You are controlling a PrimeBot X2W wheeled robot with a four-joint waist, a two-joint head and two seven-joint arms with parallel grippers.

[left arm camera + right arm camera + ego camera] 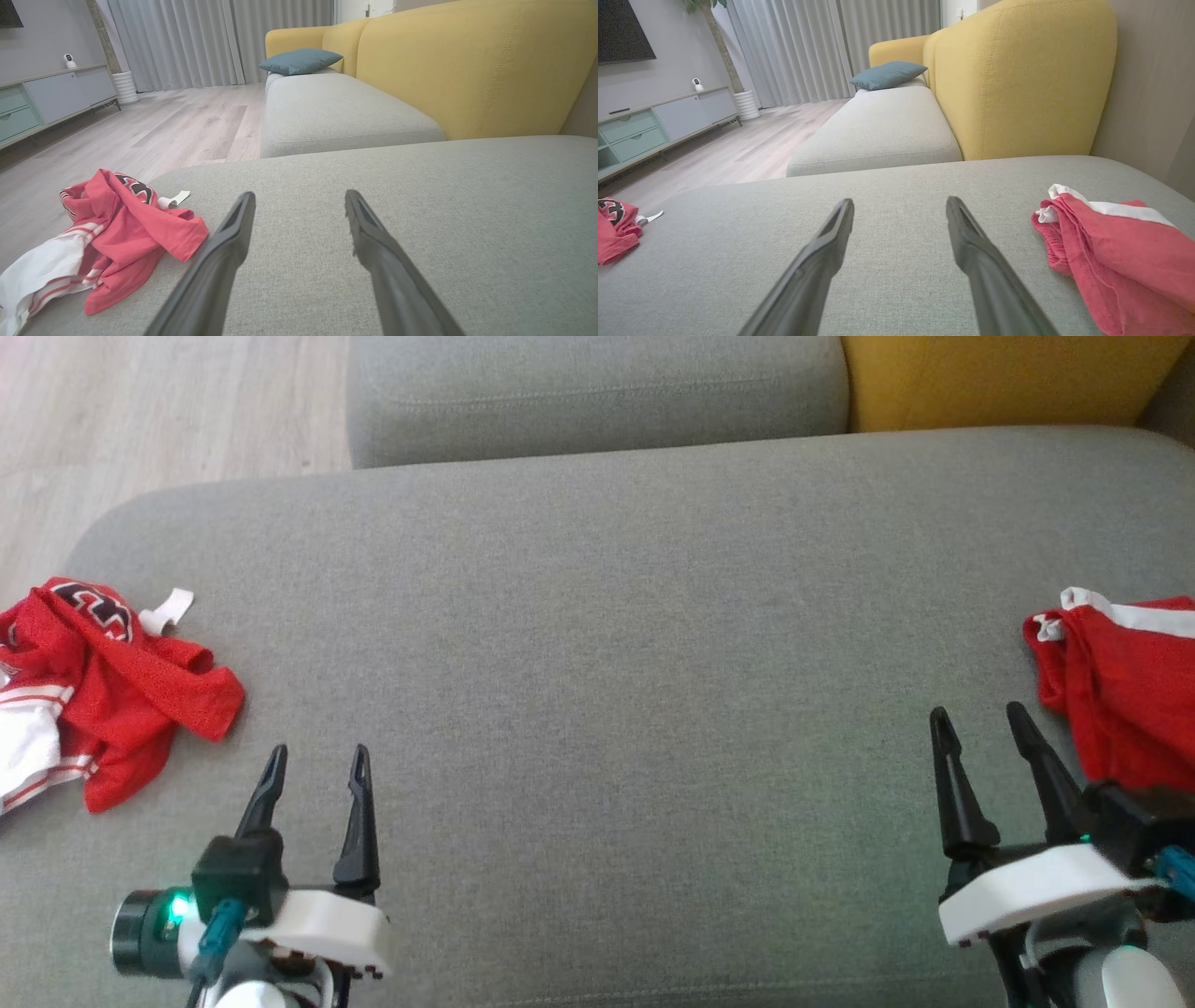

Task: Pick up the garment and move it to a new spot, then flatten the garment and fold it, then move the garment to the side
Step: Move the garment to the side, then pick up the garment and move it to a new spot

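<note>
We judge pick-up pending: left gripper [318, 753], right gripper [977, 711] both empty, jaws spread
Next we reach left for crumpled red-and-white mesh jersey [121, 691], pinch raised fold

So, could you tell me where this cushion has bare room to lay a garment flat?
The wide middle of the grey cushion is bare, from the crumpled red-and-white garment at its left edge to the red garment at its right. Those ends are crowded.
</note>
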